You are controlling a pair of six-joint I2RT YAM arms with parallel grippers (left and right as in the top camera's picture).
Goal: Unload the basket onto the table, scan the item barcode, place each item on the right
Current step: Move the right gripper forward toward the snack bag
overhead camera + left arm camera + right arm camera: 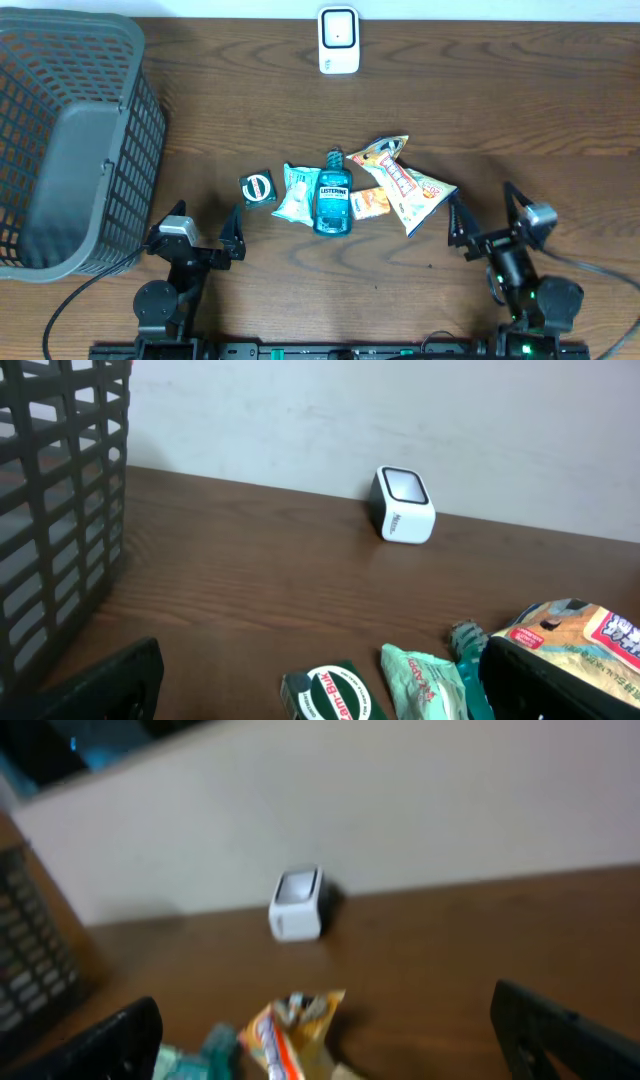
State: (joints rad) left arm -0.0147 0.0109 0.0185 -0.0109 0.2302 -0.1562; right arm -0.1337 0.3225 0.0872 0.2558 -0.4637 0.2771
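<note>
Both the left gripper [196, 236] and right gripper [488, 215] are sitting spread and empty low in my frame. The Listerine bottle [332, 192] is lying mid-frame between them, touching neither.

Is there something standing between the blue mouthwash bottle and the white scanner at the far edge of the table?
Nothing visible does. Between the mouthwash bottle and the scanner lies only bare table; the snack packets sit beside the bottle, not ahead of it.
</note>
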